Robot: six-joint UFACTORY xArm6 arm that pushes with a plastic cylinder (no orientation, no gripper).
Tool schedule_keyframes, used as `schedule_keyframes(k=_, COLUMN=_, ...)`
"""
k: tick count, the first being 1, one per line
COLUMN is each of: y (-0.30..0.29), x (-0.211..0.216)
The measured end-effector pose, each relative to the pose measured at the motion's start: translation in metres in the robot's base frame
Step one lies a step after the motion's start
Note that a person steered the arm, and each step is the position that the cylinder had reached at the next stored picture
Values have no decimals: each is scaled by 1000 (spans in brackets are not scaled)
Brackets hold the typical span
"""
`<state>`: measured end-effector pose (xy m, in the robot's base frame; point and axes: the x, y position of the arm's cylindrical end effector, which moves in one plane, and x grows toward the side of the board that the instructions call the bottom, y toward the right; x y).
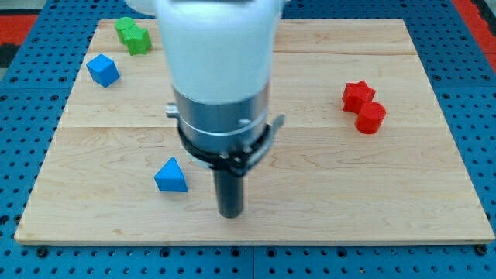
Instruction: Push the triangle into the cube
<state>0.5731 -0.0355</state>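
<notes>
At the view's upper left of the tabletop (325, 194) sits the blue cube (102, 70), and lower down the blue triangle (170, 176). Just to the triangle's right — close, apparently not touching — we see my tip (230, 214), a bare rod end effector with nothing to spread or pinch. The cube lies up and left of the triangle — so we judge the tip must come round to its lower right.

The blue triangle (170, 177) lies flat on the wooden bench (349, 186), low and toward the view's left, its apex pointing to the view's top. The blue cube (102, 70) sits well apart from it, near the view's top-left corner, turned so one corner faces the view's bottom. Neither touches any other block.
</notes>
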Motion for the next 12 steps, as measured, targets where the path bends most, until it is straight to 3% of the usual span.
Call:
schedule_keyframes(k=3, y=-109, x=-43)
schedule_keyframes(k=6, y=-169, x=-70)
schedule_keyframes(k=8, y=-172, x=-94)
schedule_keyframes(k=12, y=-166, x=-81)
